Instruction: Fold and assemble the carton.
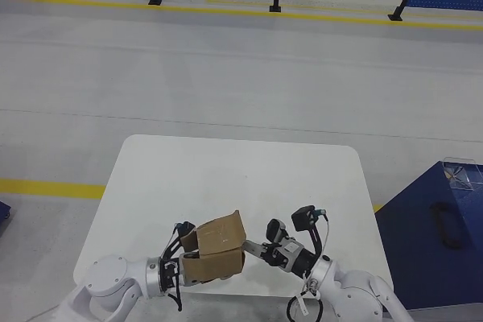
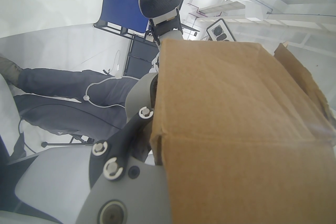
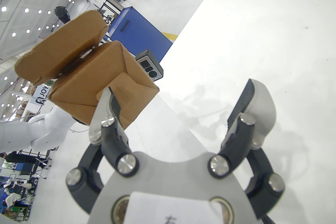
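A brown carton (image 1: 216,246) hangs just above the near edge of the white table (image 1: 225,169), partly folded, with one flap (image 1: 222,229) standing open on top. My left gripper (image 1: 179,258) is shut on the carton's left end; in the left wrist view the carton (image 2: 236,130) hides the fingertips and one finger (image 2: 134,128) shows beside it. My right gripper (image 1: 262,250) stands open at the carton's right end. In the right wrist view one right finger (image 3: 109,104) lies against a side flap of the carton (image 3: 86,72), the other finger (image 3: 252,99) stands free over the table (image 3: 249,38).
A blue cabinet (image 1: 447,233) stands on the floor to the right of the table. The table's near edge (image 1: 249,296) runs right below both grippers. The bare tabletop stretches away behind the carton.
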You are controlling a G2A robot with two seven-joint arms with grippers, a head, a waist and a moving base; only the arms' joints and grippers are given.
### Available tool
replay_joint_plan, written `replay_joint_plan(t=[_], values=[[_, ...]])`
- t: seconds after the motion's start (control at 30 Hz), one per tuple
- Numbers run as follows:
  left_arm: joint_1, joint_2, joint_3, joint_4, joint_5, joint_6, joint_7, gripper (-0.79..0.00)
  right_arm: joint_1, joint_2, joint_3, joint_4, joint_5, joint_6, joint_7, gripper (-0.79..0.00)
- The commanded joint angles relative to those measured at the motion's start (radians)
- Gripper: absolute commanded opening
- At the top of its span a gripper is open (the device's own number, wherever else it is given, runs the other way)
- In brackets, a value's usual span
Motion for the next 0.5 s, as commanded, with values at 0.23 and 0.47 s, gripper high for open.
replay_joint_plan(t=[0.23, 0.47], values=[[-0.008, 0.0, 0.004, 0.005, 0.008, 0.002, -0.007, -0.785, 0.019, -0.001, -0.024, -0.007, -0.041, 0.046, 0.04, 0.0], [-0.012, -0.001, 0.007, 0.012, 0.008, 0.004, -0.009, -0.785, 0.028, -0.003, -0.028, -0.004, -0.033, 0.056, 0.02, 0.0]])
